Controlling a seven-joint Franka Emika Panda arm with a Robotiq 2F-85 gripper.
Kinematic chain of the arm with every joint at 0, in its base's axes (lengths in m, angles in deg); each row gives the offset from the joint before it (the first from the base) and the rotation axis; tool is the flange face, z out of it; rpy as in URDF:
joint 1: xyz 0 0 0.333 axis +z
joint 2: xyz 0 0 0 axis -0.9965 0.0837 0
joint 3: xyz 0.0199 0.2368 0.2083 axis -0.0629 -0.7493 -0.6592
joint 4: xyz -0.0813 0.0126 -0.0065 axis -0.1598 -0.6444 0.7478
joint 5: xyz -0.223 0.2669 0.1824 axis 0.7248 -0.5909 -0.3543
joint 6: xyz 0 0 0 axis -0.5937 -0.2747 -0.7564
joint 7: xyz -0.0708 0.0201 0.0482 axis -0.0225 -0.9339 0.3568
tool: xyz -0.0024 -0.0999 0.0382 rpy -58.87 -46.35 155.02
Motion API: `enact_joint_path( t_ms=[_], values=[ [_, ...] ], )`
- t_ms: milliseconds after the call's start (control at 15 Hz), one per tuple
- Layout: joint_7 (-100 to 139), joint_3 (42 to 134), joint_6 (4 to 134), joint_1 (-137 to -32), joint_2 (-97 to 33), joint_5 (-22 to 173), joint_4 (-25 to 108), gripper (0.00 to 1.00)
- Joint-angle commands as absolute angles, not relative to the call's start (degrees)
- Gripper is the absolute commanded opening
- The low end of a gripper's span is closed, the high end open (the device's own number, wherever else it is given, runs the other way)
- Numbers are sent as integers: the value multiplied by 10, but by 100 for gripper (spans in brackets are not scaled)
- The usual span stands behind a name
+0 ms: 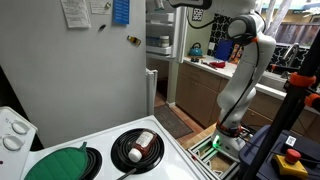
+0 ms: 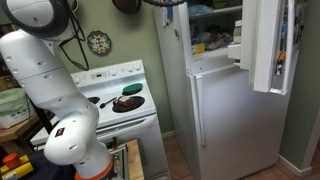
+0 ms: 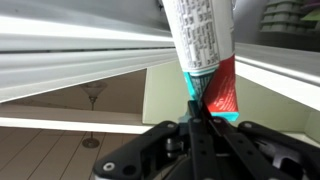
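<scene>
We had the tube (image 3: 203, 40) clamped in our tool (image 3: 198, 108), high beside the open freezer (image 2: 212, 30), not yet set down.

White tube (image 3: 203, 35) w/ blk print, red-teal end; blk gripper (image 3: 198, 100); white fridge (image 2: 225, 120).

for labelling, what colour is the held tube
White tube, red and teal at the gripped end; wrist view.
</scene>
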State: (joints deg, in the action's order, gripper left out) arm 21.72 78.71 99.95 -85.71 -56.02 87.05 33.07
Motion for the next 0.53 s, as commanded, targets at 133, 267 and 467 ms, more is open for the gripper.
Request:
enact_joint_path(
  t_ms=[133,267,467],
  values=[
    [172,801,1021,-838,-556,809,336,0],
    [152,805,1036,-837,-550,790,337,0],
    [121,808,1053,-838,-540,770,339,0]
  ],
)
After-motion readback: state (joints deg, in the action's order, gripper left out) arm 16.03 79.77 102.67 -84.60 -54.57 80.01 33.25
